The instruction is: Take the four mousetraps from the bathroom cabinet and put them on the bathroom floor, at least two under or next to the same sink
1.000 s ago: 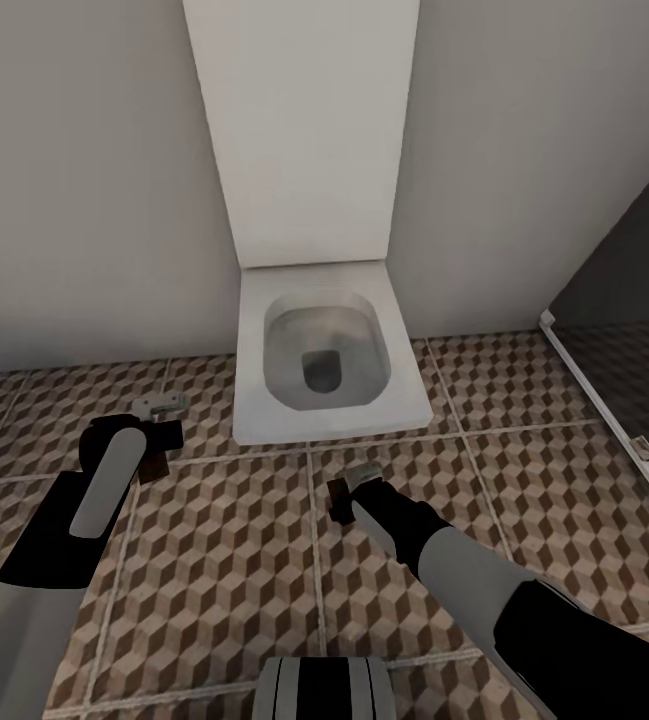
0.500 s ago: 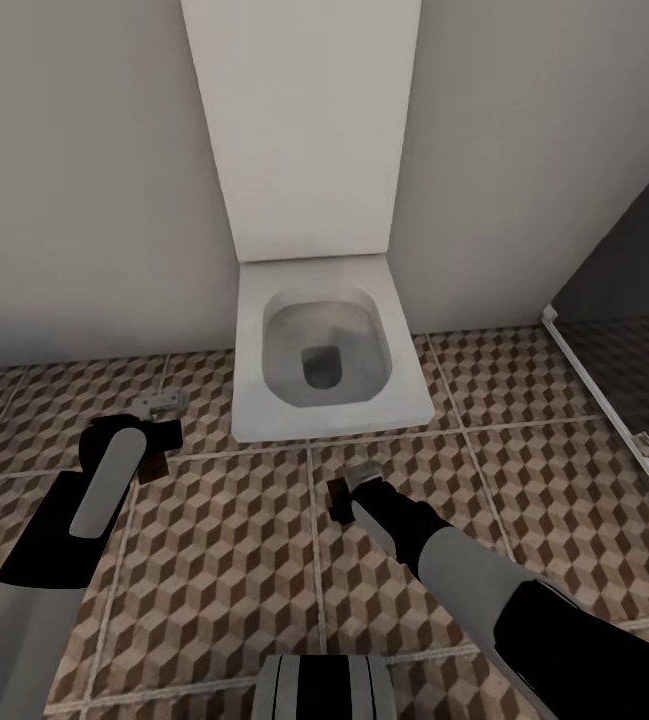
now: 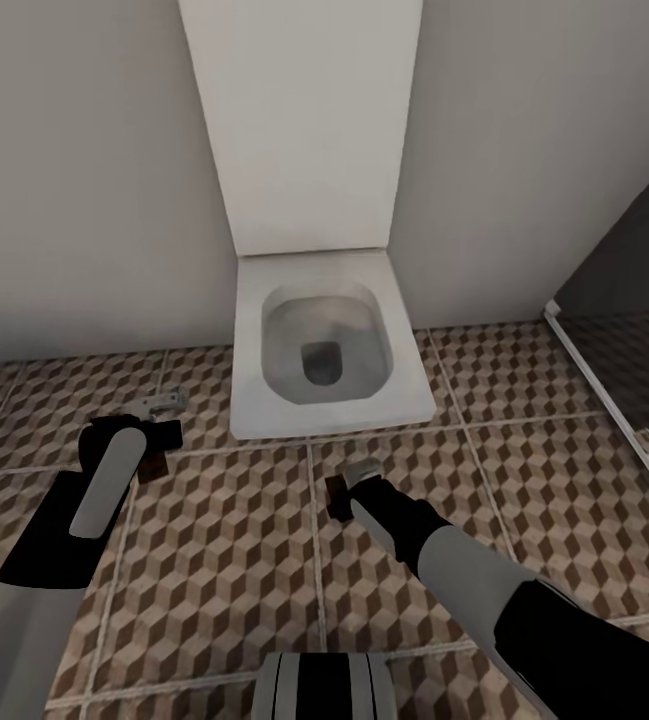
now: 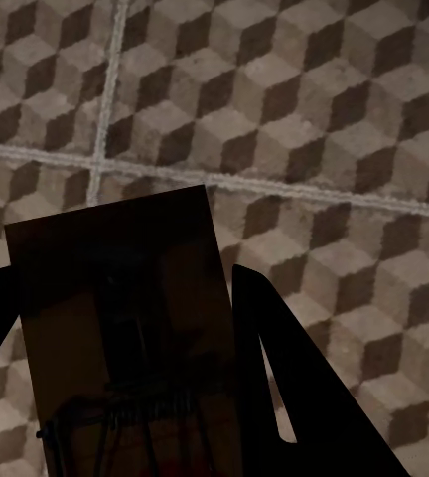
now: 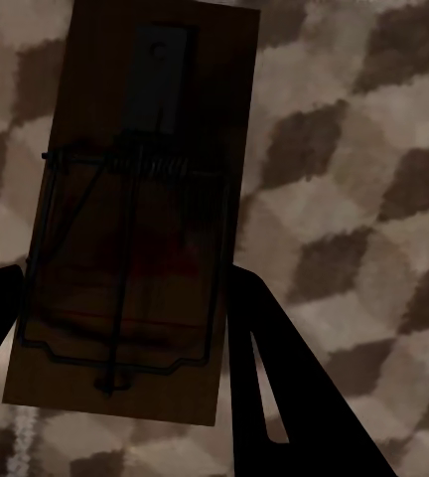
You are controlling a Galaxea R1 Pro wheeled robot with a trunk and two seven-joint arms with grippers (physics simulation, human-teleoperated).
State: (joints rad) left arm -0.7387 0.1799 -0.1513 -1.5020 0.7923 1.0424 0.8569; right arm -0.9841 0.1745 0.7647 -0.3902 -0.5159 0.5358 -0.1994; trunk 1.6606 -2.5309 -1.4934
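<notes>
Left gripper point(image 4: 125, 397) clamped on a mousetrap point(image 4: 125, 338); right gripper point(image 5: 125, 388) clamped on another trap point(image 5: 135, 209), both over tiled floor point(image 3: 224, 560).

Both arms extended forward and down. Left gripper point(image 3: 154, 455) and right gripper point(image 3: 342, 494) each clamp a flat dark board between black fingers point(image 5: 264, 388).

Toilet point(image 3: 319, 345) is sitting dead centre against the back wall point(image 3: 74, 170), with the shower enclosure point(image 3: 629, 330) running along the right side. On the bathroom floor point(image 3: 224, 560) in front of it, the left gripper point(image 3: 154, 440) is hanging off to the toilet's left holding a mousetrap point(image 4: 125, 338) between its fingers, and the right gripper point(image 3: 349, 490) is sitting just before the bowl, with another mousetrap point(image 5: 140, 219) between its fingers above the tiles.
</notes>
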